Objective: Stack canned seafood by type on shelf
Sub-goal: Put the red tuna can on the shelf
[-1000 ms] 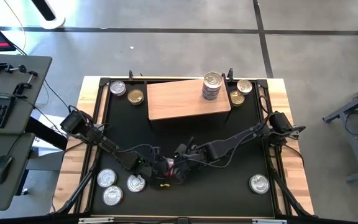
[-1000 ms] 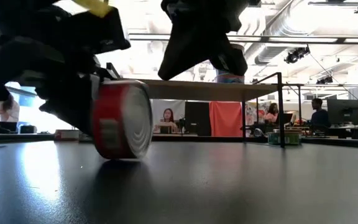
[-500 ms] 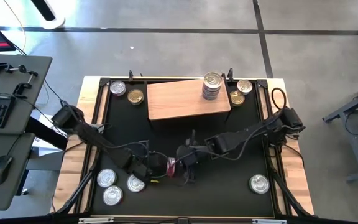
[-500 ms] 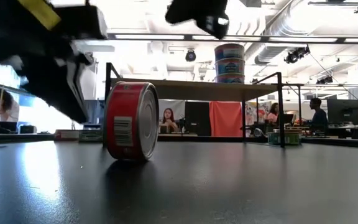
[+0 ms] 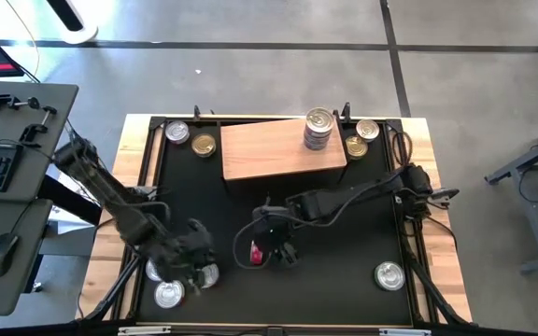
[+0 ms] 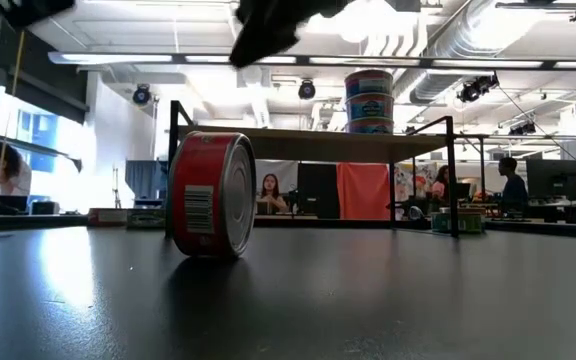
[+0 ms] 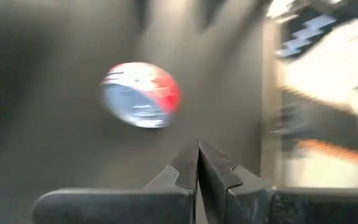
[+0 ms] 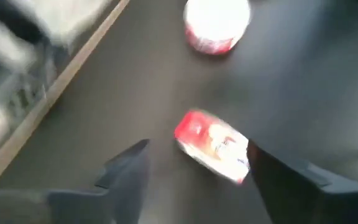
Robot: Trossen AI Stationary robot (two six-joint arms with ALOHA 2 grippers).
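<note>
A red-labelled can (image 5: 255, 252) stands on its rim on the black mat, lid facing sideways; it also shows in the low view (image 6: 210, 195) and the right wrist view (image 8: 213, 148). My right gripper (image 5: 275, 245) hangs open over it (image 8: 197, 144), touching nothing. My left gripper (image 5: 194, 264) is shut and empty (image 7: 197, 144), over the group of cans at the near left; one red-sided can (image 7: 142, 93) shows below it. The wooden shelf (image 5: 269, 149) stands at the far side with a stack of bluish cans (image 5: 318, 129) on its right end.
Three silver-lidded cans (image 5: 166, 280) lie at the near left. One can (image 5: 389, 274) lies at the near right. Two cans (image 5: 190, 138) lie left of the shelf and two (image 5: 361, 137) right of it. People sit in the room behind (image 6: 268, 190).
My left gripper has let go of the red can and drawn back toward the table's near left corner. The can, tilted before, now stands alone on its rim. My right gripper has risen above it and stays open.
</note>
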